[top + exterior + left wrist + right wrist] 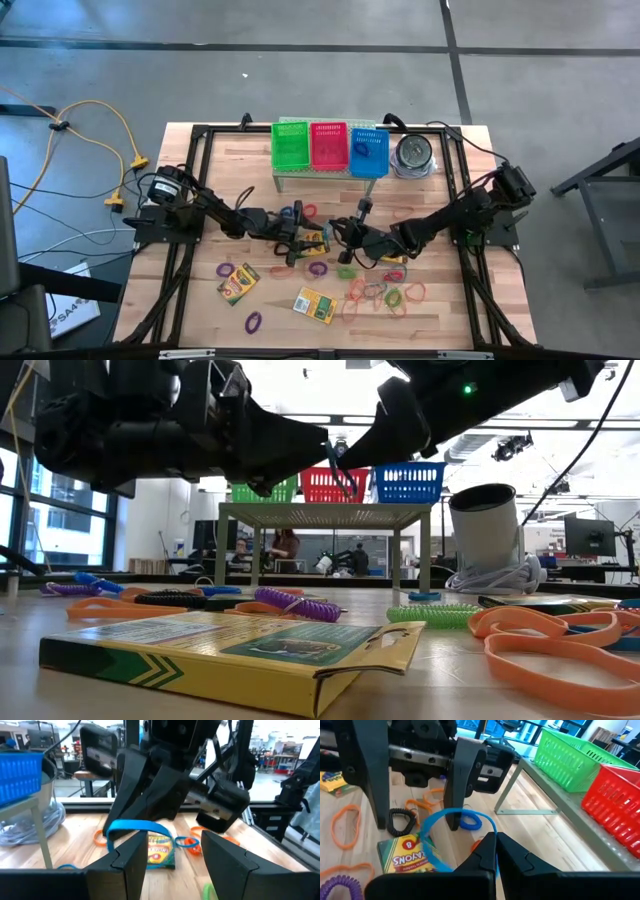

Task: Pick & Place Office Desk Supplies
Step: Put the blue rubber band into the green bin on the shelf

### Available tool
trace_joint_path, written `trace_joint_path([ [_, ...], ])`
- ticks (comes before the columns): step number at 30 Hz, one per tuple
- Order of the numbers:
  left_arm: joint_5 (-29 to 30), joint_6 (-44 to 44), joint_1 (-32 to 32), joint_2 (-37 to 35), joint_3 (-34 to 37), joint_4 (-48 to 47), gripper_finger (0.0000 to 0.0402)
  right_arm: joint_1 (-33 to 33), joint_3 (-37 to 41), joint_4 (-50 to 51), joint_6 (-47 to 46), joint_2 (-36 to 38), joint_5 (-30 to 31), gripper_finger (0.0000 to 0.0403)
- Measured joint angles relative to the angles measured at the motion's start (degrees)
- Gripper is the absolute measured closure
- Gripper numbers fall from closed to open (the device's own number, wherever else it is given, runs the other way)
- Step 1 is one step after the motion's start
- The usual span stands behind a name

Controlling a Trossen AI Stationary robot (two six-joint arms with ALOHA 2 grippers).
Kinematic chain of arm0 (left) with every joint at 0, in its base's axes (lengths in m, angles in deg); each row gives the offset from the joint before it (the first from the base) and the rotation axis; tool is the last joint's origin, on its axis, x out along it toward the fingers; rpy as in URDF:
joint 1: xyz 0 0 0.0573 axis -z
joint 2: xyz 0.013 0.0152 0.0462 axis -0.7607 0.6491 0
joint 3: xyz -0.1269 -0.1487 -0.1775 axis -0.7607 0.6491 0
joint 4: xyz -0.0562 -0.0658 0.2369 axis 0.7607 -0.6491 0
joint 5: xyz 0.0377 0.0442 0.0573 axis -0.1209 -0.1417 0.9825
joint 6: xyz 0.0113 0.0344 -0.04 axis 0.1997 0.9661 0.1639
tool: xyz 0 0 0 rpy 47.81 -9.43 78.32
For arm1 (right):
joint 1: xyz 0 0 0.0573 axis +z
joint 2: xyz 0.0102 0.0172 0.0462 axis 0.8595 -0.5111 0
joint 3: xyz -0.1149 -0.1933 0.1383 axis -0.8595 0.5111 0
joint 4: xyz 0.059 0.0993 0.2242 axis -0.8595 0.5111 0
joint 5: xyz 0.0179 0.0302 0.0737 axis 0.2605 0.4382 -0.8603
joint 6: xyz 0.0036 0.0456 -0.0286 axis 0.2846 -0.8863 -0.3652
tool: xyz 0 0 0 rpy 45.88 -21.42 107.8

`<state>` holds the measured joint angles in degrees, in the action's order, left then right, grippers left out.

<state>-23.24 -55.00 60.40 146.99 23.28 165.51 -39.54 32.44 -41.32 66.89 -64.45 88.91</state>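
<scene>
Right gripper [495, 851], dark angular fingers pressed together, pinches a thin blue rubber-band loop [451, 815] above mid-table, over a flat yellow-and-green crayon box [406, 854] lying on the pale wood planks. Left gripper [172, 852], blocky matte fingers parted and holding nothing, faces it, close by. Coiled and flat bands in purple, orange and green [380, 293] lie scattered near further crayon boxes [237, 282].
</scene>
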Motion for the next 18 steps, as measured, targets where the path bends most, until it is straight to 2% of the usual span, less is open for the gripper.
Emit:
trace_joint_path([
  [11, 1.12, -6.92, -3.53, 0.00, 0.00, -0.48, 0.0222, 0.00, 0.00, -1.78, 1.13, 0.00, 0.18, 0.0401],
  [18, -1.89, -7.04, -3.45, 0.00, 0.02, -1.40, 0.0222, -0.36, 0.00, -2.16, 1.73, 0.00, 0.19, 0.0401],
])
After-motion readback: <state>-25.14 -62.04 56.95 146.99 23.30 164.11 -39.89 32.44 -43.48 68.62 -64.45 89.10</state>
